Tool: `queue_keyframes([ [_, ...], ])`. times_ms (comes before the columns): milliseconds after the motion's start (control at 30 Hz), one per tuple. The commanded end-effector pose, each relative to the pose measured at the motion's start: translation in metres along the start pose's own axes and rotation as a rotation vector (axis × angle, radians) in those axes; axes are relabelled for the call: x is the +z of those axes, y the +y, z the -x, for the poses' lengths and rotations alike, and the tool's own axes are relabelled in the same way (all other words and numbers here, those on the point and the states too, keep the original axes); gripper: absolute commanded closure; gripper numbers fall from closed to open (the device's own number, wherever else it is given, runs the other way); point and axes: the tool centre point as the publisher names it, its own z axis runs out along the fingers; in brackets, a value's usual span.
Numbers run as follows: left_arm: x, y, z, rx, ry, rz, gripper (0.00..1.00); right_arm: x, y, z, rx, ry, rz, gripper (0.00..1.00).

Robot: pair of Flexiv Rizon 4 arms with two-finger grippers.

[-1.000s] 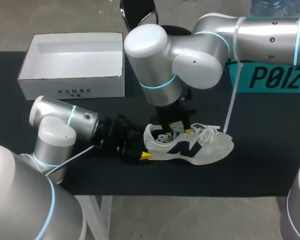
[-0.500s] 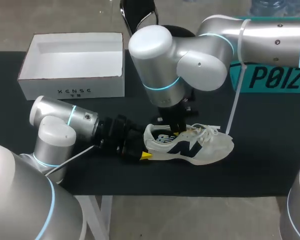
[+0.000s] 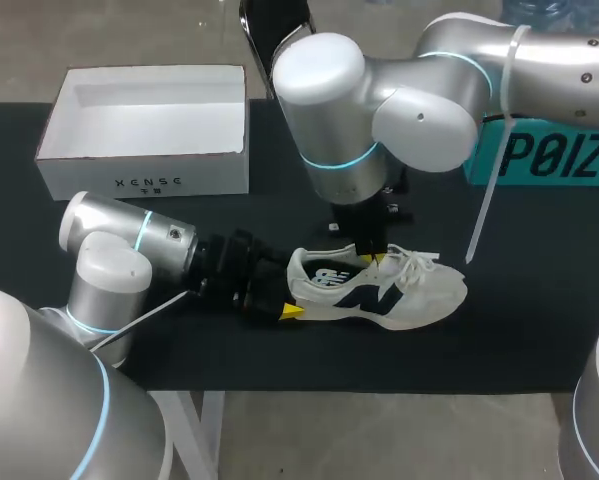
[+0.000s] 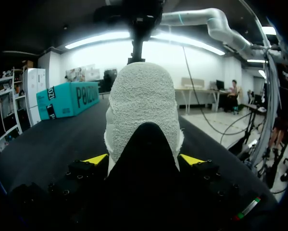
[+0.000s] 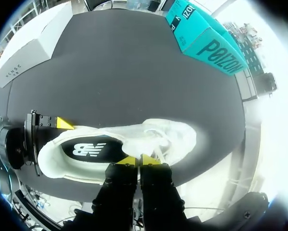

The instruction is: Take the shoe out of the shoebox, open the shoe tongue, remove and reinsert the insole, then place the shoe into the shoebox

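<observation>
1. A black table top [image 3: 209, 350] fills the middle of the head view. An open white cardboard shoebox [image 3: 149, 182] sits in the upper left, with nothing visible inside it.
2. A teal cardboard box [image 3: 564, 155] lies at the right edge.
3. The thick silver right arm [image 3: 379, 100] comes in from the upper right and bends down over the centre. It hides the table between the two boxes.
4. A thin white strap [image 3: 482, 200] hangs from that arm and crosses in front of the teal box's left end.
5. The silver left arm [image 3: 129, 240] lies low across the lower left, pointing towards the centre.
6. The white mesh sneaker with a navy logo on its side [image 3: 414, 300] rests on the table at lower centre, well apart from the shoebox. Its heel points left and its toe right.
7. The left gripper [image 4: 144, 159] is clamped on the sneaker's heel, with one yellow tip against each side.
8. A black insole with a white logo [image 3: 327, 276] lies inside the sneaker and shows through the opening.
9. The white tongue [image 5: 139, 142] is rumpled, and loose white laces [image 3: 416, 264] are bunched towards the toe.
10. The right gripper [image 5: 139, 160] stands above the sneaker's middle with its tips drawn together right at the tongue's edge. I cannot tell whether fabric is caught between them.
</observation>
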Motion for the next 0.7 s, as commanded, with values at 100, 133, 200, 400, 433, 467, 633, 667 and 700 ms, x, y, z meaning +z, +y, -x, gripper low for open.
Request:
queue_keyframes([
  [100,0.003,0.002,0.0,0.0,-0.002,0.002,1.0,-0.007,-0.004,0.025,0.031,0.031,0.019,1.0],
  [133,0.003,0.002,0.0,0.0,-0.002,0.002,1.0,-0.008,-0.004,0.028,0.036,0.034,0.022,1.0],
  [200,0.003,0.002,0.0,0.0,-0.002,0.002,1.0,-0.01,-0.004,0.036,0.054,0.052,0.029,1.0],
  [400,0.003,0.002,0.0,0.0,-0.002,0.002,1.0,-0.015,-0.003,0.058,0.093,0.085,0.043,1.0],
  [433,0.003,0.002,0.0,0.0,-0.002,0.002,1.0,-0.016,-0.003,0.061,0.095,0.082,0.044,1.0],
  [467,0.003,0.002,0.0,0.0,-0.002,0.002,1.0,-0.016,-0.002,0.064,0.101,0.093,0.046,1.0],
  [633,0.003,0.002,0.0,0.0,-0.002,0.002,1.0,-0.012,-0.002,0.075,0.116,0.133,0.051,1.0],
  [667,0.003,0.002,0.0,0.0,-0.002,0.002,1.0,-0.01,-0.002,0.077,0.121,0.15,0.053,1.0],
  [700,0.003,0.002,0.0,0.0,-0.002,0.002,1.0,-0.009,-0.002,0.08,0.128,0.158,0.055,1.0],
])
